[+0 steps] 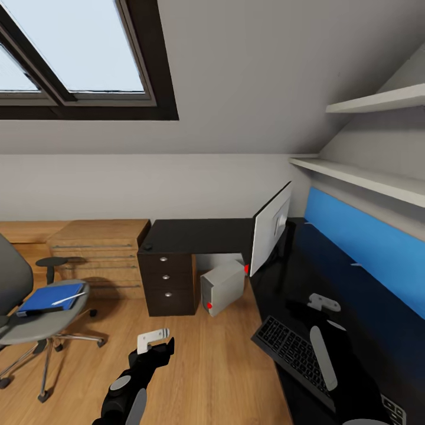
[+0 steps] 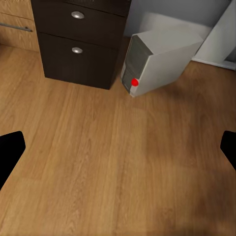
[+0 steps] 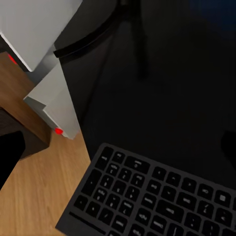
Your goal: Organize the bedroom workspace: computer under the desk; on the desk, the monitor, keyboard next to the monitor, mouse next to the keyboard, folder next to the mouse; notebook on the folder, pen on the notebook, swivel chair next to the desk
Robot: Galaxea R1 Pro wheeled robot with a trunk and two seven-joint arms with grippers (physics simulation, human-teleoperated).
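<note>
1. Head view: the left end effector (image 1: 154, 345) is held low over the wooden floor (image 1: 206, 366), its fingers seen spread with nothing between them. Ahead of it and slightly to its right, the computer (image 1: 222, 287) is seen upright on the floor under the corner of the desk (image 1: 200, 235), just beside the dark drawers (image 1: 167, 284). Well off to its left, the swivel chair (image 1: 35, 313) is seen apart from the desk, with the blue folder (image 1: 47, 298) lying on its seat and the white pen (image 1: 66, 298) resting on the folder. The right end effector (image 1: 323, 307) is held above the desk top, empty; whether it is spread cannot be told here. The keyboard (image 1: 293, 353) is seen just below and to its left, at the desk edge, and the monitor (image 1: 270, 236) stands farther ahead of it, turned at an angle.

2. Left wrist view: the fingers (image 2: 11, 153) are seen far apart at the frame edges, with bare floor between them. The computer (image 2: 160, 63) is seen ahead, upright, next to the drawers (image 2: 81, 42).

3. Right wrist view: the fingers (image 3: 10, 157) are seen spread wide, gripping nothing. The keyboard (image 3: 152, 196) lies directly beneath on the desk (image 3: 162, 98). The monitor (image 3: 37, 27) and the computer (image 3: 55, 105) are seen beyond it.
</note>
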